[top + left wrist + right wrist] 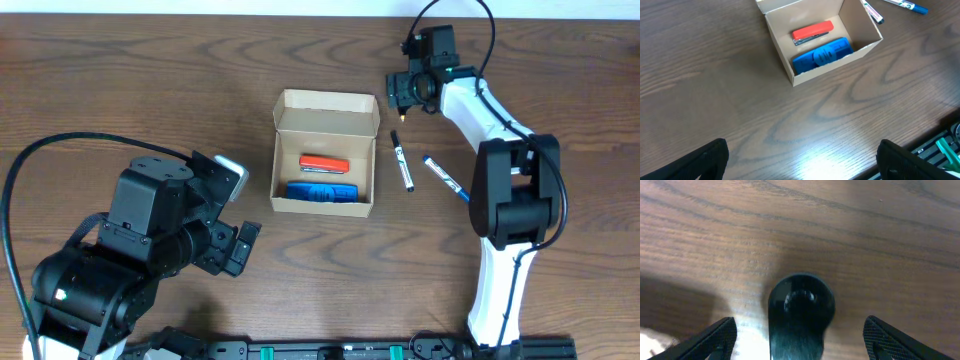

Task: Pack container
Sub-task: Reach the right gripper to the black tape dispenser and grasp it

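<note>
Found the box near the middle of the worktop, open at the top, with its lid flap standing up along the far edge. Saw two things lying inside: a red stapler toward the far wall and a blue item against the near wall, side by side and close. Could not tell whether touching.

Noted a black-capped marker flat on the worktop just beside the box's right wall, and a blue-capped marker a little further right, apart from the first and at a slant to it.

Placed the left hand at the near left of the worktop, well apart from the box and aimed toward it. Saw its fingers spread wide in the left wrist view, with nothing but bare wood between them. Made out the box ahead in that view, with the red stapler and the blue item inside and both markers past its right corner.

Placed the right hand at the far right, beyond the box's far right corner and near the cap end of the black-capped marker. Saw its fingers well apart in the right wrist view, with a dark round-ended thing between them, clear of both fingers. Could not tell what it was, too blurred.
</note>
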### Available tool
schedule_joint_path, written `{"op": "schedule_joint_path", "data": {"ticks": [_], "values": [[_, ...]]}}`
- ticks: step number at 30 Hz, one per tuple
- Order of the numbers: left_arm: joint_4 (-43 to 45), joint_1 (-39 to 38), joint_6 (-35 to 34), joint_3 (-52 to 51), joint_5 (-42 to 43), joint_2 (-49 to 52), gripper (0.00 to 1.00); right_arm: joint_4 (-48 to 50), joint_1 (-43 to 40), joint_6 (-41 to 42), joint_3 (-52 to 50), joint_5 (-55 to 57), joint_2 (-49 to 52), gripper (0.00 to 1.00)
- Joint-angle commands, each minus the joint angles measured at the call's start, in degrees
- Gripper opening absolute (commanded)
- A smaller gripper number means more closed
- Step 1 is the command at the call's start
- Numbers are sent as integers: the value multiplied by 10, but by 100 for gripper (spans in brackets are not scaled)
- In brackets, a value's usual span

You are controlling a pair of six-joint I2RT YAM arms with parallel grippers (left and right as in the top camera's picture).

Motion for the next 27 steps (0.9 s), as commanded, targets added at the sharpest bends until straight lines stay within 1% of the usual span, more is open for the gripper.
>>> {"op": "schedule_joint_path", "data": {"ticks": [1,7,10,15,18,23,27], "values": [[0,2,-2,3,-3,-2,95,9,5,27,-3,16,27,83],[0,2,-2,3,-3,-2,95,27,6,37,-3,18,47,82],[0,2,-2,3,-3,-2,95,27,6,37,-3,18,50,78],[0,2,-2,3,-3,-2,95,26,7,48,-3,18,50,59],[0,2,-2,3,-3,-2,95,21,7,62,-3,17,50,51],[0,2,-2,3,-3,-2,95,1,7,67,1,6,36,41],[0,2,-2,3,-3,-2,95,-19,7,66,7,7,-10,36]]}}
